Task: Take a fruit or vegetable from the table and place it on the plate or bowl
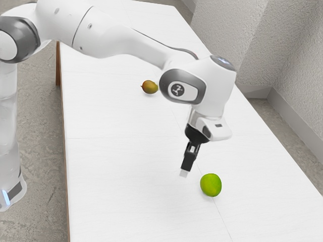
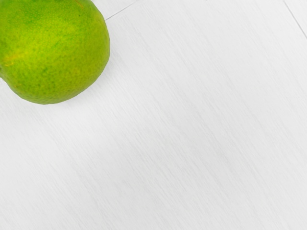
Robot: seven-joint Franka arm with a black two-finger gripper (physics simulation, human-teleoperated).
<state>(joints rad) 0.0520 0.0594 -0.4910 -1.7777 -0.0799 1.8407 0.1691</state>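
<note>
The lime (image 1: 211,184) lies on the table (image 1: 116,166) in the near part of the top, between its middle and the edge on the exterior view's right, resting directly on the surface with nothing touching it. The gripper (image 1: 185,170) hangs just beside the lime, on the exterior view's left of it, low over the table and clear of the fruit. It is seen edge-on, so whether the jaws are apart or together cannot be determined. In the wrist view the lime (image 2: 50,48) appears mottled green and yellow-green, and part of it is cut off by the frame; the rest of that view is bare table (image 2: 192,143) crossed by thin seam lines. A second fruit (image 1: 149,86), small, oval and brown-green, lies well apart from the lime, toward the far end of the table near its middle line; its kind cannot be made out. No object stands between the gripper and the lime. The arm (image 1: 126,40) reaches over the table from beside it, on the exterior view's left. The table top is white, divided by faint seams, with a brown side edge. The floor (image 1: 40,151) is grey and speckled; pale textured walls (image 1: 292,45) with a baseboard close the room beyond the table.
</note>
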